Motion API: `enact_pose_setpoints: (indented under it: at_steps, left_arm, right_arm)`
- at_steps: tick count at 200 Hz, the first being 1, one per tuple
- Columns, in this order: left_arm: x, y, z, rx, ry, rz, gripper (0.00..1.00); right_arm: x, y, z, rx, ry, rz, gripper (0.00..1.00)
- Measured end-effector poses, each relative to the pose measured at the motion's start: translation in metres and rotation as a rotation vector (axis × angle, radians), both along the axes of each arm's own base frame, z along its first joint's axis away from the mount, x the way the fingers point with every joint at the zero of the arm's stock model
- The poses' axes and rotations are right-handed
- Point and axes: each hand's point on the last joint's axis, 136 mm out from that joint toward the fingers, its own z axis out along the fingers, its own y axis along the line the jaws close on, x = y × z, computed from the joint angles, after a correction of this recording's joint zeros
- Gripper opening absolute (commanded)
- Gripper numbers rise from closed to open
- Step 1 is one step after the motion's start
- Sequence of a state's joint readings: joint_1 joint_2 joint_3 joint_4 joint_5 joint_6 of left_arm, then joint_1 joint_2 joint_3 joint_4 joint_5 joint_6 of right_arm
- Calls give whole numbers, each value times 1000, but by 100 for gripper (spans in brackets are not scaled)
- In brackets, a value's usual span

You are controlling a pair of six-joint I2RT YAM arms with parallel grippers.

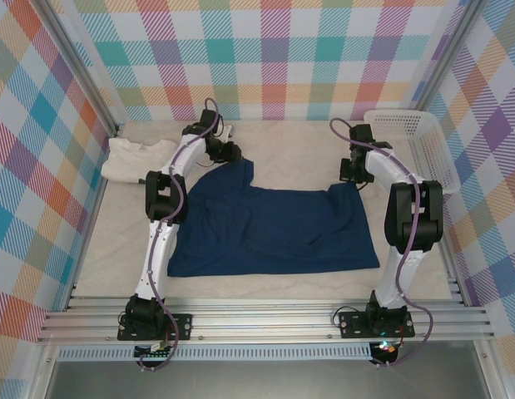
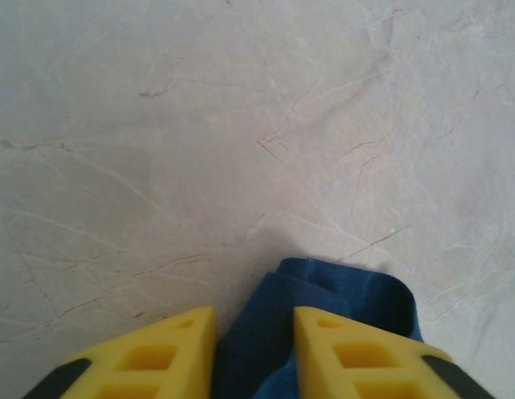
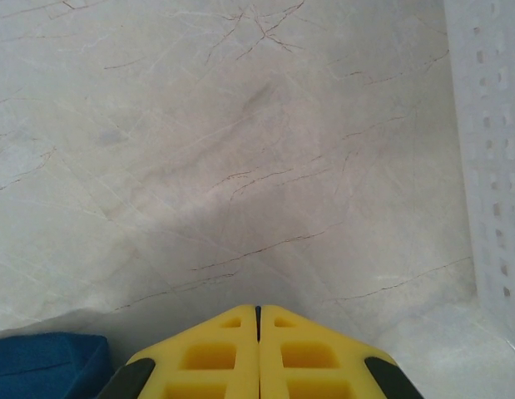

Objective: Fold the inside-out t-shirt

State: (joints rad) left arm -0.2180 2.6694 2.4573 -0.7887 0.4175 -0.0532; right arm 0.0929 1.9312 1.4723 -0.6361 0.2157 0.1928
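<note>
The inside-out t-shirt [image 1: 274,229] is dark navy and lies spread flat across the middle of the table. My left gripper [image 1: 228,154] is at its far left corner. In the left wrist view a bunched fold of the t-shirt [image 2: 324,291] lies in the gap of the left gripper [image 2: 253,320], and both yellow fingers [image 2: 340,341] are still closing on it. My right gripper [image 1: 351,172] is at the shirt's far right corner. The right gripper [image 3: 258,309] is shut, pad against pad, over bare table, with a bit of the t-shirt [image 3: 41,362] lying to its lower left.
A cream-white folded shirt [image 1: 132,158] lies at the far left of the table. A white plastic basket [image 1: 415,141] stands along the right side, its wall [image 3: 490,150] close to the right gripper. The table top [image 1: 290,141] is pale marble-patterned, with metal rails at the near edge.
</note>
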Motion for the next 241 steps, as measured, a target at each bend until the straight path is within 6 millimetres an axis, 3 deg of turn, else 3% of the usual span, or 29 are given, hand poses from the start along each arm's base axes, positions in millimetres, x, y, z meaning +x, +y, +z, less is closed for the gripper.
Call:
enact_pose_setpoints:
  at_steps: [26, 45, 95, 116, 143, 166, 186, 241]
  left_arm:
    - [-6, -3, -2, -5, 24, -9, 5]
    - [-6, -4, -2, -9, 25, -12, 0]
    - [-8, 1, 5, 2, 16, 1, 0]
    - [-17, 6, 23, 3, -4, 10, 0]
    - [-33, 9, 67, -21, -77, 23, 0]
    - [-52, 14, 105, -44, -152, 38, 0]
    - [-76, 20, 123, -58, -193, 57, 0]
    - [-156, 42, 132, -68, -230, 117, 0]
  right_arm:
    - [0, 0, -1, -1, 2, 0, 7]
    - [1, 0, 0, -1, -2, 0, 6]
    - [4, -6, 6, -41, -18, 1, 6]
    - [5, -8, 16, -48, -38, 0, 6]
    - [0, -9, 40, -43, -92, -1, 6]
    - [-12, -10, 56, -40, -125, -2, 6]
    - [-29, -13, 59, -46, -126, -6, 6]
    - [-79, -22, 33, -73, -61, -26, 8]
